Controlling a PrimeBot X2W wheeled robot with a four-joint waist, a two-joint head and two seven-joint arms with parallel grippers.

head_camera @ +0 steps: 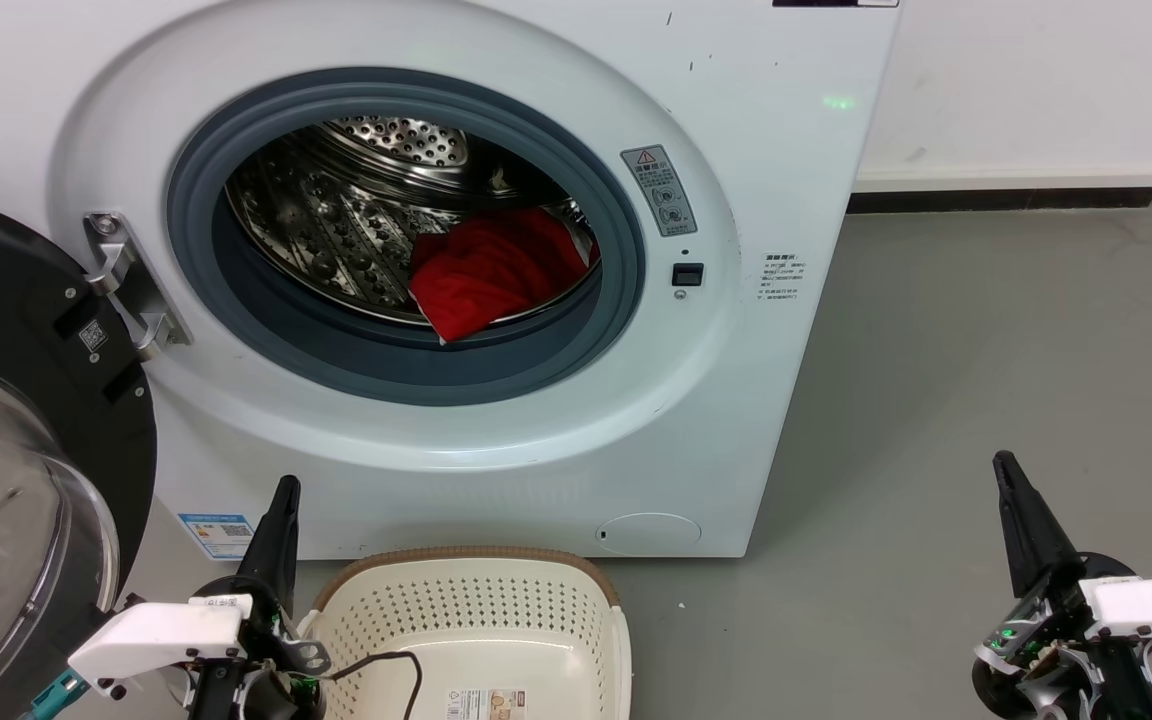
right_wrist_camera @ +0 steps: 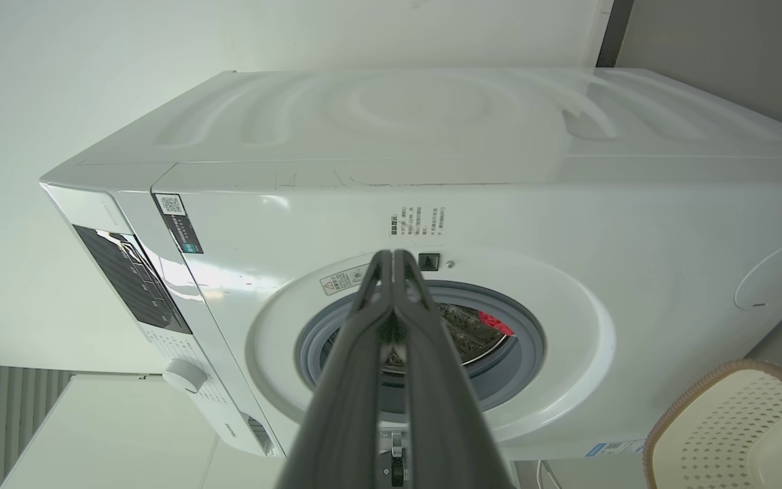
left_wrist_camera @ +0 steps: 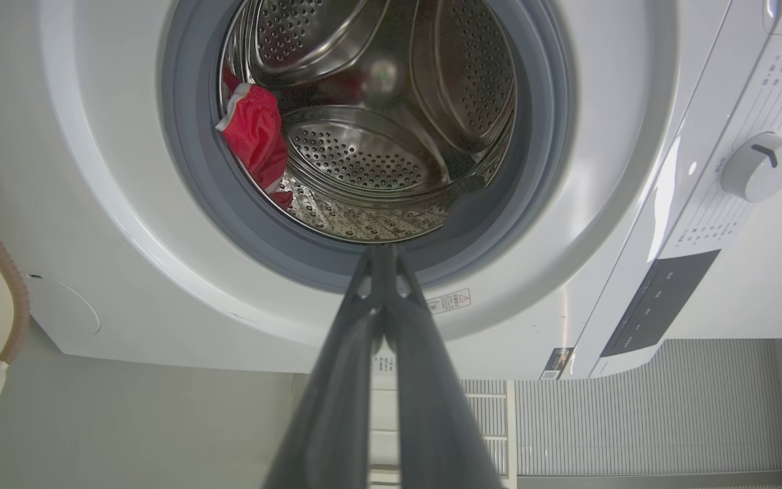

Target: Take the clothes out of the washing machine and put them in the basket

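The clothes (head_camera: 496,265) lie in the drum (head_camera: 336,215) of the washing machine (head_camera: 796,330), with the basket (head_camera: 466,605) on the floor (head_camera: 936,380) before it. The left gripper (head_camera: 285,492) and right gripper (head_camera: 1005,465) both have fingers pressed together, holding nothing.

Bright, even light. Shiny glints on drum (head_camera: 336,225). Green glare spot on washing machine (head_camera: 536,450). Wrist views bend at edges.

warning-triangle sticker (head_camera: 658,189) on washing machine (head_camera: 796,150); small label (head_camera: 782,275) text probably illegible.
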